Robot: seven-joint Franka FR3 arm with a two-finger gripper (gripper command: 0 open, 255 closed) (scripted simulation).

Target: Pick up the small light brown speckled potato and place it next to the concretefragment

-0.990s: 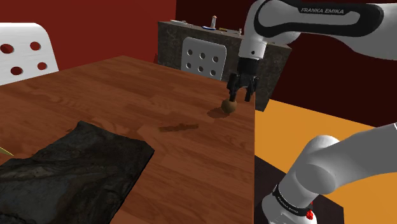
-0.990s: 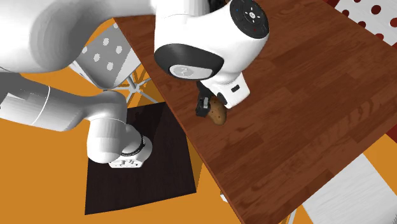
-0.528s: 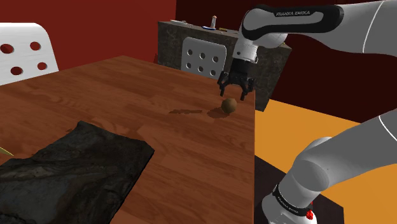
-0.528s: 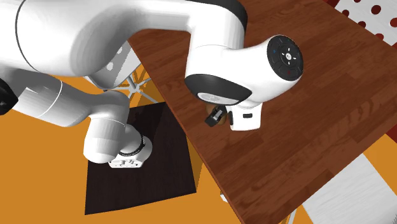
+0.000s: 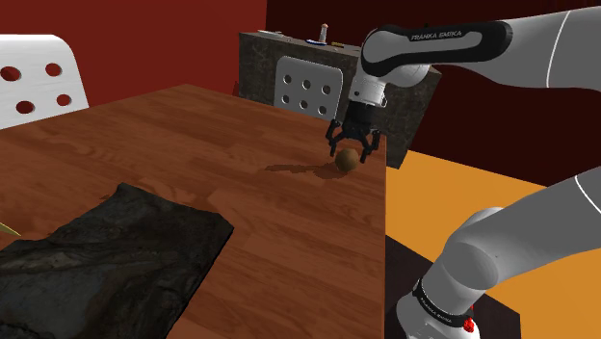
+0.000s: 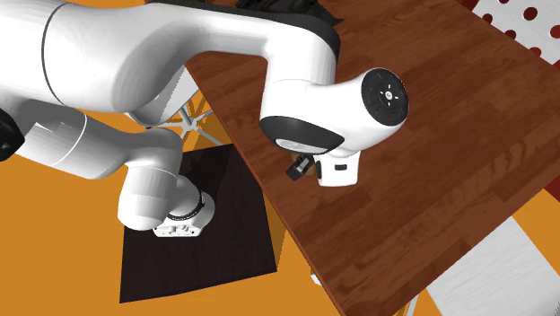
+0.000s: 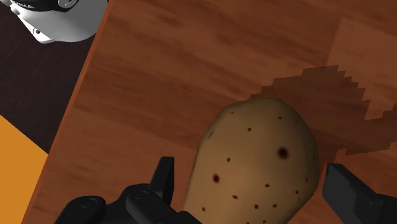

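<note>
Wrist view: the tool (image 7: 251, 178) is released, its fingers (image 7: 164, 181) on both sides of the speckled potato (image 7: 257, 159), which lies on the counter (image 7: 159, 76) near its edge. Grasping it and carrying it to the dark concrete fragment (image 5: 106, 260) are not yet done.

Open wooden tabletop (image 5: 193, 144) runs clear from the potato (image 5: 348, 161) at the right edge to the dark concrete fragment (image 5: 96, 260) at near left. A white perforated chair (image 5: 306, 91) stands just beyond the far edge.
</note>
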